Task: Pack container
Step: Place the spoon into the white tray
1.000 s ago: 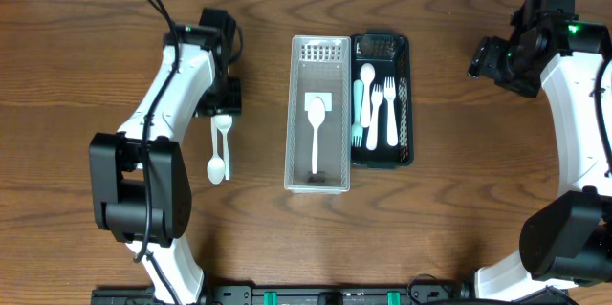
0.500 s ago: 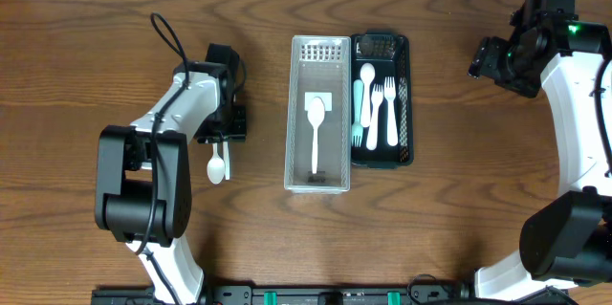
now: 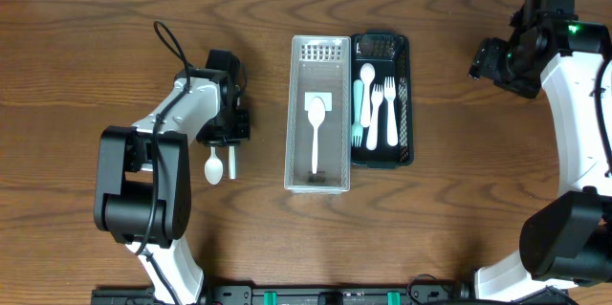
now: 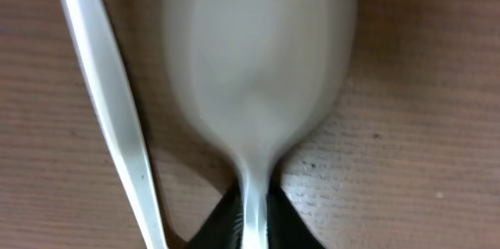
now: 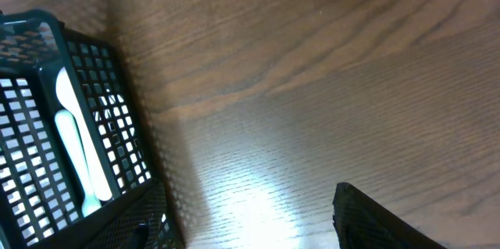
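1. Overhead view: the white plastic spoon (image 3: 214, 165) is lying on the wooden table (image 3: 115, 37), its bowl just below the left gripper (image 3: 226, 141), left of the clear container (image 3: 290, 104).
2. Left wrist view: dark fingertips (image 4: 293, 233) are pinching the spoon's narrow neck, and a flat white handle (image 4: 109, 108) is lying just beside it.
3. The right gripper (image 3: 490, 60) is hovering right of the black mesh basket (image 3: 409, 104); it is partly open.

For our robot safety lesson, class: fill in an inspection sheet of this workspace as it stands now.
Surface: wooden table, brown grain.
Job's things: white tray holding one packed spoon; black basket holding forks.
Clutter: utensil handle lying beside the left gripper.
Grippers: left gripper shut on the loose spoon; right gripper open, empty.
Cables: black cable looped on the left arm.
Surroundings: nothing seen.
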Controlling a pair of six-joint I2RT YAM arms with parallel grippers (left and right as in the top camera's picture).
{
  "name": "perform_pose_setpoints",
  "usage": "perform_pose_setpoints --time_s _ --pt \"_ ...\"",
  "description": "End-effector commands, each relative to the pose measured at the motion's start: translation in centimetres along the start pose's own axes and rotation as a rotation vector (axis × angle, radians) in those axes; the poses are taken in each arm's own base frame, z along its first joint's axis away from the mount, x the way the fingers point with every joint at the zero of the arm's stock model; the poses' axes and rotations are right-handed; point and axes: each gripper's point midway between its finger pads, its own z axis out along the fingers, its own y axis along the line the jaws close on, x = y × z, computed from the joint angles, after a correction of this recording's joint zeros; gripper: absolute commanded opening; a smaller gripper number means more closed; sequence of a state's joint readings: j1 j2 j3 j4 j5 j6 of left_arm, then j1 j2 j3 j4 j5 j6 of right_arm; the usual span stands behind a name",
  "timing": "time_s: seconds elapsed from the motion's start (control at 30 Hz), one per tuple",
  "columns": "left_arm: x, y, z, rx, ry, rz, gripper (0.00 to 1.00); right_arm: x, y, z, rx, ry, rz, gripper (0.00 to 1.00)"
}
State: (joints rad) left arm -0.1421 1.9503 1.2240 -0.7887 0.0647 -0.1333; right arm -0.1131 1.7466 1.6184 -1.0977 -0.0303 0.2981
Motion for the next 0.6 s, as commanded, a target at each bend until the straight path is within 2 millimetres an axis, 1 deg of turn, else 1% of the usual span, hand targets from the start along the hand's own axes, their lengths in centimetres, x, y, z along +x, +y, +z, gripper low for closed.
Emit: perform_pose_setpoints --time_s 0.0,0.03,0.1,0.17,0.23,0.3,0.33,0.4,0.47,0.53,0.57 --pt "0.6 -0.1 -0.5 0.003 0.037 0.006 0.09 -0.1 -0.2 -0.2 0.005 -0.002 -0.011 0.72" --pt "0.3 -0.1 -1.2 0.001 0.032 0.007 0.08 -0.1 -0.2 -0.2 0.005 -0.001 -0.011 0.72" --pt "-0.6 -0.4 -3.6 -0.001 0.003 0.014 0.07 0.0 -0.2 -0.2 0.006 0.002 -0.012 0.72" --pt "-1.7 -1.1 -6.4 0.007 -0.042 0.026 0.06 0.1 -0.3 -0.2 0.006 0.004 -0.015 0.72" --pt "-2.6 -2.2 -9.8 0.021 -0.104 0.049 0.06 0.1 -0.3 -0.2 0.007 0.005 -0.016 0.72" --pt "-3.3 -4.0 -13.5 0.042 -0.186 0.091 0.06 0.1 -0.3 -0.2 0.007 0.005 -0.018 0.72" --pt "-3.5 -4.8 -14.6 0.051 -0.217 0.109 0.06 0.1 -0.3 -0.2 0.007 0.005 -0.018 0.72" --pt "-3.5 -7.4 -17.2 0.079 -0.297 0.171 0.06 0.1 -0.3 -0.2 0.007 0.005 -0.018 0.72" --pt "-3.2 -9.9 -18.4 0.103 -0.347 0.231 0.06 0.1 -0.3 -0.2 0.006 0.004 -0.018 0.71" --pt "-2.5 -12.3 -18.4 0.119 -0.362 0.292 0.06 0.0 -0.3 -0.2 0.006 0.002 -0.019 0.72" --pt "-2.2 -13.3 -18.1 0.122 -0.359 0.315 0.06 0.0 -0.2 -0.2 0.006 0.001 -0.019 0.73"
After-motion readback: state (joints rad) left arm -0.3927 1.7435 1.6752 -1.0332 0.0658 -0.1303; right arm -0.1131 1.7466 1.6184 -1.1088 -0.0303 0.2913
